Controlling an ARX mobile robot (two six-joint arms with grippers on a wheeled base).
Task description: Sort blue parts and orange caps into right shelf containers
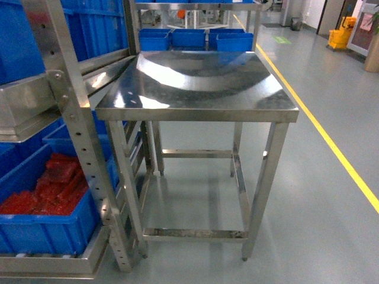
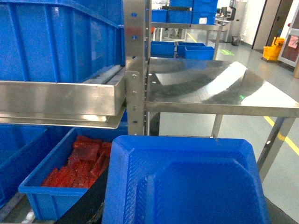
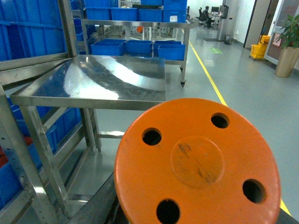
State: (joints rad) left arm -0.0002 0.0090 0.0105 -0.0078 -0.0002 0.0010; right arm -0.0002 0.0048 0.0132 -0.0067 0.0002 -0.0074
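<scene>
A blue part (image 2: 187,186), a moulded tray-like piece, fills the bottom of the left wrist view. It hangs in front of the shelf with my left gripper shut on it; only one dark finger (image 2: 86,207) shows beside it. A round orange cap (image 3: 196,163) with several holes fills the right wrist view, and my right gripper is shut on it, with one dark finger (image 3: 93,205) showing at its left. Large ribbed blue crates, the shelf containers (image 1: 89,23) (image 2: 56,42), stand on the steel shelf at the left. Neither gripper appears in the head view.
A lower blue crate (image 1: 47,234) (image 2: 46,191) holds red parts (image 1: 53,189). A steel table (image 1: 195,83) (image 3: 103,79) stands against the shelf upright (image 1: 77,136). Blue bins (image 1: 189,38) sit behind it. A yellow floor line (image 1: 331,142) runs along the right.
</scene>
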